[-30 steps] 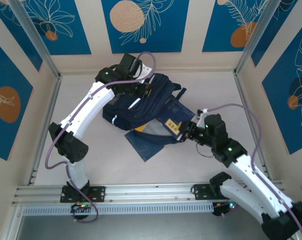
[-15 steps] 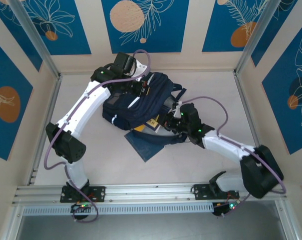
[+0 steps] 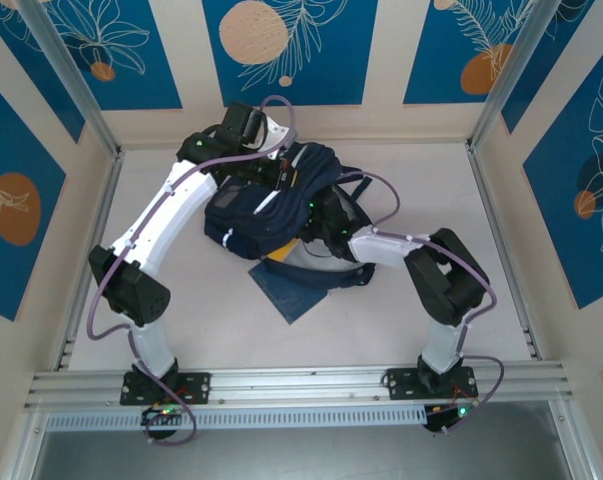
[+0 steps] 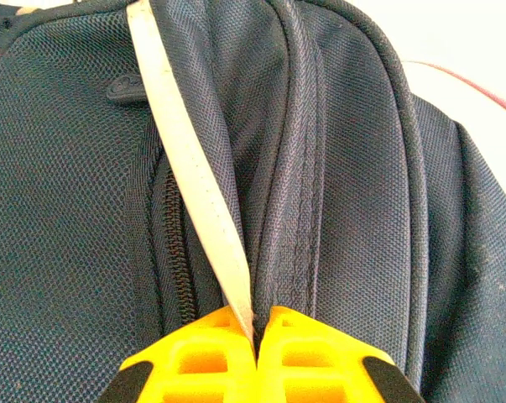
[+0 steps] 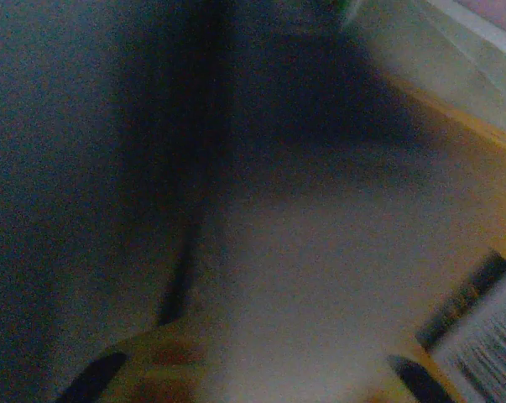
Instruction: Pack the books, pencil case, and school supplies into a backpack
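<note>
**Q:** Where does the backpack (image 3: pixel 281 205) lie?

**A:** At the middle of the table (image 3: pixel 221 330), towards the far wall, with its mouth facing the right arm. A navy book (image 3: pixel 286 290) juts out flat from under its near edge. A sliver of the orange-yellow book (image 3: pixel 278 258) shows just above that; the rest is covered by fabric.

**Q:** And the grippers?

**A:** The left gripper (image 4: pixel 255 327) is clenched on the bag's upper fabric. The left wrist view shows its yellow fingers pinching a fold and the end of a white stripe (image 4: pixel 194 193). The right gripper (image 3: pixel 316 215) is buried in the bag's mouth.

**Q:** Is it released or grasping?

**A:** It is opening to let go. The right wrist view is badly blurred: dark fabric on the left, an orange-yellow surface on the right, and a white label (image 5: pixel 487 344) cut off at the corner, its print unreadable.
</note>
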Motion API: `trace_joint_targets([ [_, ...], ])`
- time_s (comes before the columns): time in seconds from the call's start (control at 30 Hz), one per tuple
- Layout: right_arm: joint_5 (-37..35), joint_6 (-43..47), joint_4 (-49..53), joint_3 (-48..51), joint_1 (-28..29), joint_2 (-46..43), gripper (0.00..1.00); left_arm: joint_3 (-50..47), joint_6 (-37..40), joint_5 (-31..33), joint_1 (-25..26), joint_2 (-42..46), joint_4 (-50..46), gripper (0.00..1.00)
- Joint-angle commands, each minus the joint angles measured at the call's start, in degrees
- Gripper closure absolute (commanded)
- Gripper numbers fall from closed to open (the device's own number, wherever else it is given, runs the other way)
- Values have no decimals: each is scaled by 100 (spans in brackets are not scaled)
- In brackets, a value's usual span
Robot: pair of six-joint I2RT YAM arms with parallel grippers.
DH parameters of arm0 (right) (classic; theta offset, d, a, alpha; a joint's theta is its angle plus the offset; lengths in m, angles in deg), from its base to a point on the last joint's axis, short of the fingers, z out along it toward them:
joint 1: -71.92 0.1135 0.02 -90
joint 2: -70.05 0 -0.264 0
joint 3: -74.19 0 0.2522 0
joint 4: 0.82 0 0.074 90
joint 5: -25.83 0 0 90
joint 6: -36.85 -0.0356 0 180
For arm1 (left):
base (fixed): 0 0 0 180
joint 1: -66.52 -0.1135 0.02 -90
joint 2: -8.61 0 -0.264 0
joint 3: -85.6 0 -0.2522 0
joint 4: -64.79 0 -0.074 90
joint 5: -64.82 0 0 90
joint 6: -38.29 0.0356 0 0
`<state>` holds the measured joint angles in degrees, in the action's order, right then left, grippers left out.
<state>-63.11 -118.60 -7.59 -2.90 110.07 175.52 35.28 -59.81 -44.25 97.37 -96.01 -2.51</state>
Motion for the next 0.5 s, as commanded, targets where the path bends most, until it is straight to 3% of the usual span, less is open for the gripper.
trace_joint_targets([
  [0.0, 31, -61, 17, -375, 54, 344, 72, 160, -82, -542, 13, 477, 748, 100],
  [0.3, 150, 457, 197, 372, -39, -671, 33, -93, -198, -505, -173, 474, 907, 100],
  [0.47, 293, 609, 311, 959, -212, -1467, 25, -268, -283, -544, -272, 461, 1034, 100],
])
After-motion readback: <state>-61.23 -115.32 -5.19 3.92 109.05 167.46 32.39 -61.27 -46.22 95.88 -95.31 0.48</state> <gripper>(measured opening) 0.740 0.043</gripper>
